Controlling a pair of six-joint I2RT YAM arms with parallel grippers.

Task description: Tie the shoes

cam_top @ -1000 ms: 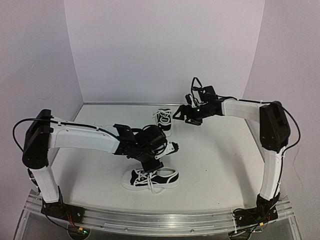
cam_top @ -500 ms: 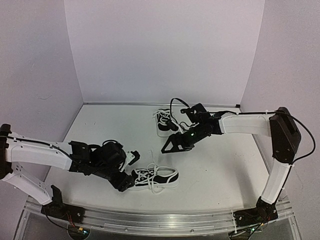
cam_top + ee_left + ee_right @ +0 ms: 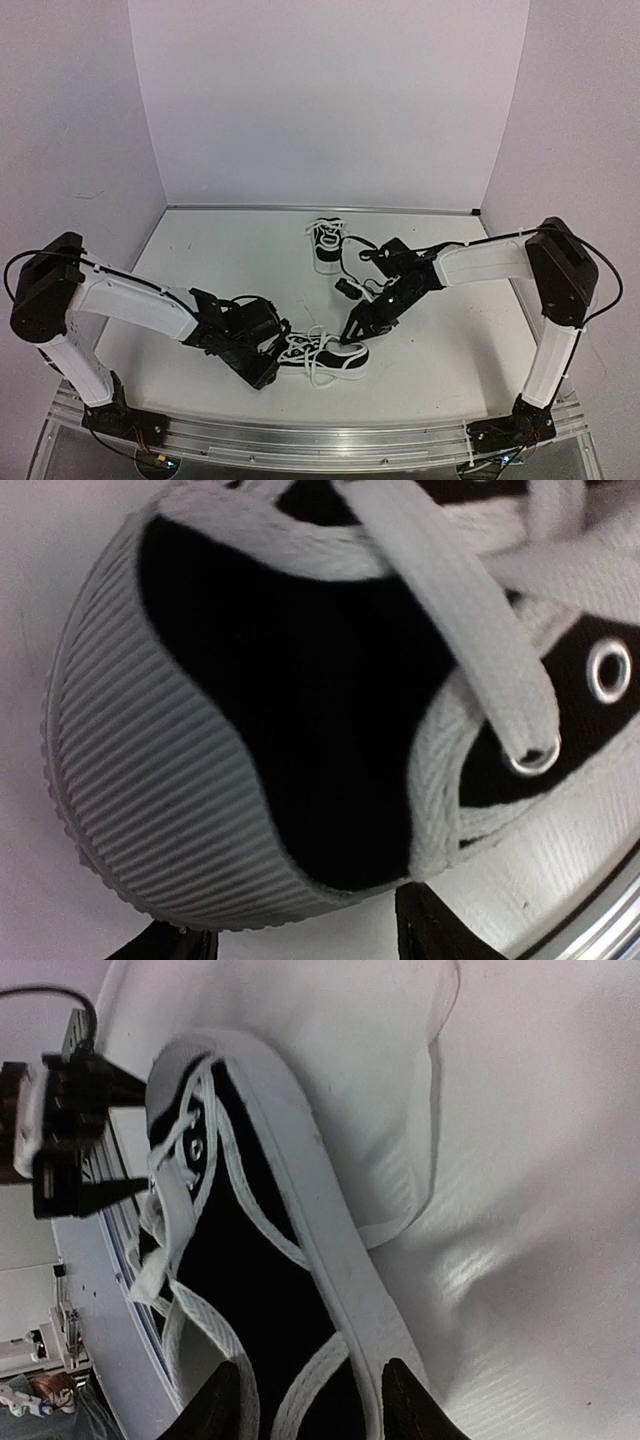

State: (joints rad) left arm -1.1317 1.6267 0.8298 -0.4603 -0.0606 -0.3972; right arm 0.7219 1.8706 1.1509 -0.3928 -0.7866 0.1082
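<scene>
Laces (image 3: 312, 350) on the near shoe (image 3: 335, 358) lie loose over the tongue and spill onto the bench (image 3: 450, 330). No knot is begun, and the step in hand looks like turning that shoe from both ends. It sits close to the front edge, toe toward your left arm, heel toward your right. The far shoe (image 3: 327, 243) sits near the back wall, well apart from the near one, and its laces look loose too.

Your left gripper (image 3: 262, 362) is low at the ribbed toe cap (image 3: 150, 780). Its jaws stand partly apart, and the fingertips (image 3: 440, 935) sit just short of the cap with nothing between them. Your right gripper (image 3: 352, 336) is at the heel, its jaws at a middling gap astride the white sole edge (image 3: 340, 1260) and the black canvas beside it. Whether they actually bite, you cannot tell from the wrist view.

Settle the heel hold first. Take wall and sole together and squeeze gently, since the canvas will probably fold. Avoid trapping the loose lace end (image 3: 425, 1180) that curls on the bench beside the sole.

Once the shoe is turned, lift your left jaws off the toe toward a lace near the eyelets (image 3: 610, 670) and pinch flat lace only. Pull slowly, because a small, light shoe will likely slide or roll if the heel hold is weak.
</scene>
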